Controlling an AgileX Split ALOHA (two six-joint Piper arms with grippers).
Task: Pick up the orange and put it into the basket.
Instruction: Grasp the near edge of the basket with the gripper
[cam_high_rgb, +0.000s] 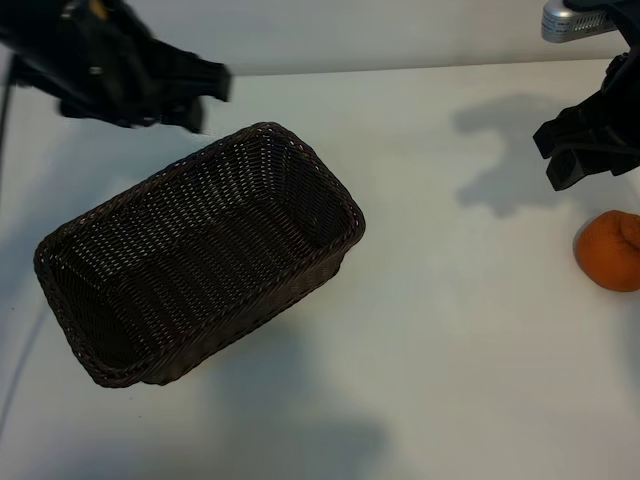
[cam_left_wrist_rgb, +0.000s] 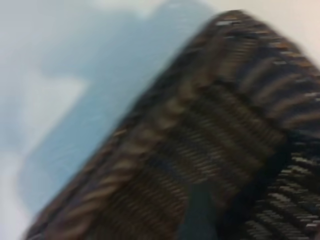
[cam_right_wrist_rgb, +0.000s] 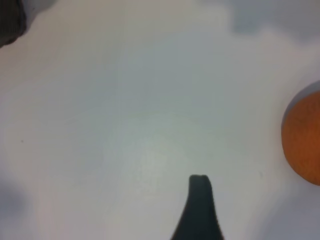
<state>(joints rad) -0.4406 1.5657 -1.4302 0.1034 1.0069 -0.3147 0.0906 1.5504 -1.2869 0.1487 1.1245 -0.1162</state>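
The orange (cam_high_rgb: 609, 252) lies on the white table at the far right edge; in the right wrist view the orange (cam_right_wrist_rgb: 303, 137) is cut off at the side. Just behind it my right gripper (cam_high_rgb: 556, 156) hovers open and empty, apart from the fruit, with one dark finger (cam_right_wrist_rgb: 200, 207) showing. The dark brown wicker basket (cam_high_rgb: 300, 150) stands left of centre, set at a slant and with nothing in it. My left gripper (cam_high_rgb: 205, 100) hangs open and empty at the basket's far corner. The left wrist view is crossed by the braided rim (cam_left_wrist_rgb: 145, 145).
A bare stretch of white table (cam_high_rgb: 450, 330) separates the basket from the orange. A silver object (cam_high_rgb: 585, 20) sits at the back right corner, above the right arm.
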